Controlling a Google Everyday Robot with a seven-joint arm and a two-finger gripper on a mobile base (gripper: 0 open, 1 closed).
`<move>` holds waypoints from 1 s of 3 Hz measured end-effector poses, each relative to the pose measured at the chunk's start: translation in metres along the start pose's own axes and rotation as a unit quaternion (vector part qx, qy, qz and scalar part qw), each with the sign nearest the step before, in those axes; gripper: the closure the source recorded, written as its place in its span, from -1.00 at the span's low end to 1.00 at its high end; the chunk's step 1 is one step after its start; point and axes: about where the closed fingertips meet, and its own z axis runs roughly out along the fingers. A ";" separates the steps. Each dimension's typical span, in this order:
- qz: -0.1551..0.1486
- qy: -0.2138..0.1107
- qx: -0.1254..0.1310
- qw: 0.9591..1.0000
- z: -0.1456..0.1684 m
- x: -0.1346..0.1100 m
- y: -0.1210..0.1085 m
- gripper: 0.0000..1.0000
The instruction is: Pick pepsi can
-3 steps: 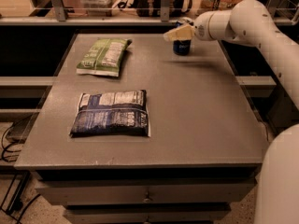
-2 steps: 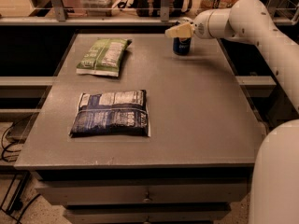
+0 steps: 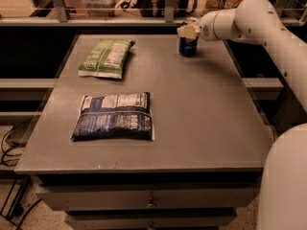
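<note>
The pepsi can is a small dark blue can. It stands upright at the far right of the grey table. My gripper reaches in from the right on the white arm. It sits right at the can's upper part and covers the can's top. The lower part of the can shows below the gripper.
A flat dark blue snack bag lies at the table's front left. A green snack bag lies at the far left. A rail and shelf with clutter run behind the table. The robot's white body fills the lower right.
The gripper has stayed at the can's top with only a slight shift. The can has shifted slightly right, and both bags have not visibly moved.
</note>
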 end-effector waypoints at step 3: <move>-0.099 -0.095 -0.036 0.990 -0.112 -0.126 0.037 1.00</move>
